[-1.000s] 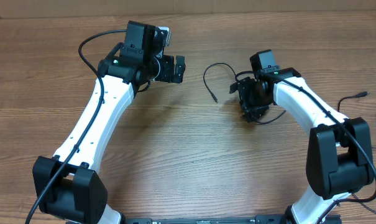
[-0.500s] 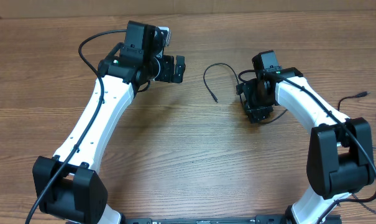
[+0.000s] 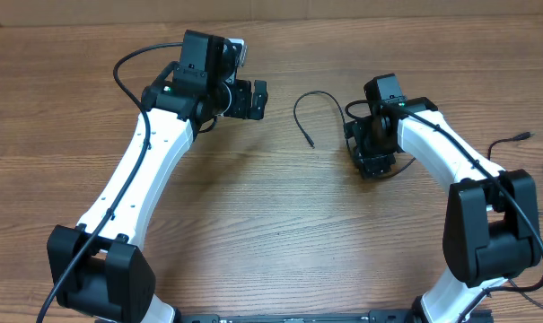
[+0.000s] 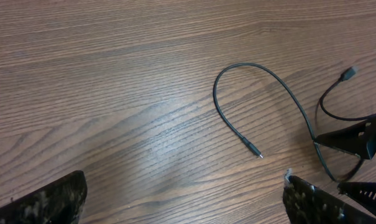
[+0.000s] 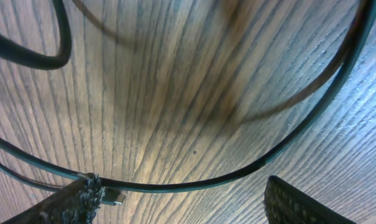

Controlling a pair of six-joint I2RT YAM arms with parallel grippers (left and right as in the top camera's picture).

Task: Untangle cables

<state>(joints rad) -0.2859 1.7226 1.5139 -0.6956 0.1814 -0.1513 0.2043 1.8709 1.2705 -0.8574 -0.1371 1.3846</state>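
Note:
A thin black cable (image 3: 300,106) lies on the wooden table in an arc. Its free tip (image 4: 257,154) points toward the front and its other end runs under my right gripper (image 3: 372,166). That gripper is pressed down close to the table, open. Between its fingers (image 5: 302,204) a black cable (image 5: 194,183) passes without being pinched, and a small silvery plug (image 5: 114,198) lies by the left finger. More cable loops (image 5: 45,59) curl around it. My left gripper (image 3: 253,99) hovers left of the arc, open and empty (image 4: 181,202). A second plug end (image 4: 348,73) sticks up near the right gripper.
Another thin cord with a plug end (image 3: 519,136) lies at the table's right edge, beside the right arm's base (image 3: 491,229). Bare wood (image 3: 280,224) spreads between the two arms and toward the front.
My right gripper has turned slightly and shifted a little to the right over the cable pile. The left arm and the arc of cable have not moved.

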